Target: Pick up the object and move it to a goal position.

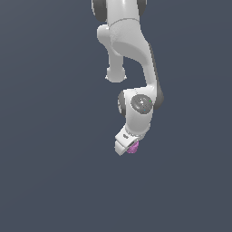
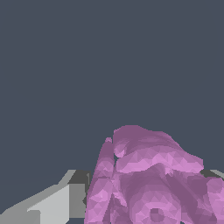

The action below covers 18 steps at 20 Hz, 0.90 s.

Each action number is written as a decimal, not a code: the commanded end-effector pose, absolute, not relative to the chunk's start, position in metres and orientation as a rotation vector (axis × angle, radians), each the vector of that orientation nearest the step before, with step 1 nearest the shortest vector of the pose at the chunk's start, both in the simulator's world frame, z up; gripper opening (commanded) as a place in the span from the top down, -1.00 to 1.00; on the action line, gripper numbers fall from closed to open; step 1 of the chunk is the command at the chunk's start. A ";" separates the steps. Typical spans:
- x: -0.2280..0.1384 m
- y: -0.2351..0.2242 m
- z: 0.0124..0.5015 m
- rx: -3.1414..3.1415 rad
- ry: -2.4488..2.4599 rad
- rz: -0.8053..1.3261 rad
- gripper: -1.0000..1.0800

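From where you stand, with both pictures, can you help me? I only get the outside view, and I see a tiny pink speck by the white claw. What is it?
Observer: The wrist camera shows the pink object up close: it is knobbly and ridged, not smooth.
Operator: Is the claw on it?
Observer: A pale grey finger sits right beside the object; the other side is hidden behind it, so I cannot tell how the gripper stands.
Operator: Anything else around it?
Observer: Nothing but plain dark grey background behind the object in the wrist view.
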State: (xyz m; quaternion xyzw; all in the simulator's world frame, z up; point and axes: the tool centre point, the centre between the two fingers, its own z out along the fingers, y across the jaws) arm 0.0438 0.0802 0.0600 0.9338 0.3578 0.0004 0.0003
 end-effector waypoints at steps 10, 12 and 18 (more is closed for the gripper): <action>0.082 0.162 0.062 2.934 1.124 0.000 1.00; 0.087 0.172 0.062 2.934 1.124 0.000 1.00; 0.097 0.193 0.063 2.934 1.124 0.000 1.00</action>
